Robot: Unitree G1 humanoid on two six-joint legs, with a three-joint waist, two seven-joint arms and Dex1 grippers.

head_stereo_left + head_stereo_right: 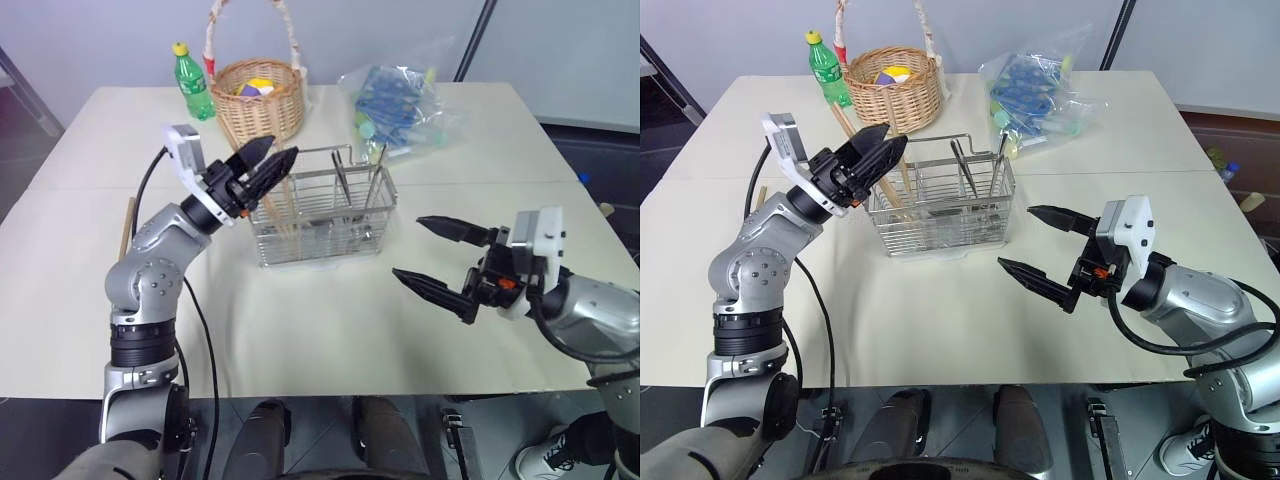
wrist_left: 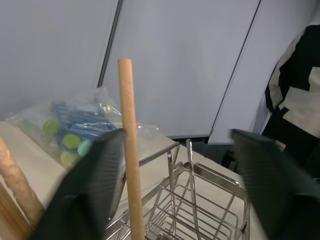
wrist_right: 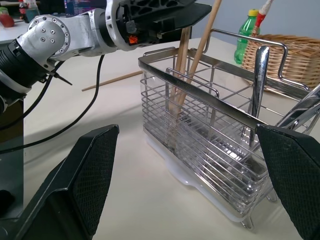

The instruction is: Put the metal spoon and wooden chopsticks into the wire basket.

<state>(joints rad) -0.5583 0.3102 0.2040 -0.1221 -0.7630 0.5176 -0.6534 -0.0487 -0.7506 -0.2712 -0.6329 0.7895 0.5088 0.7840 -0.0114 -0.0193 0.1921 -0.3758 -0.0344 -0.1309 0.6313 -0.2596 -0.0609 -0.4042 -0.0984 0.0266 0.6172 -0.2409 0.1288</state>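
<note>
We see the left claw (image 1: pixel 872 150) spread apart above the wire basket (image 1: pixel 940 205), where wooden chopsticks (image 3: pixel 187 62) stand upright; the right claw (image 1: pixel 1040 245) gapes wide over the counter (image 1: pixel 940 320).

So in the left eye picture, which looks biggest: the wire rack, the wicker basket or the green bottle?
1. Wire rack, the widest.
2. Wicker basket, a little smaller in body, though its tall hoop handle adds height, and it stands farther back, so this is unsure.
3. Green bottle, clearly smallest.
</note>
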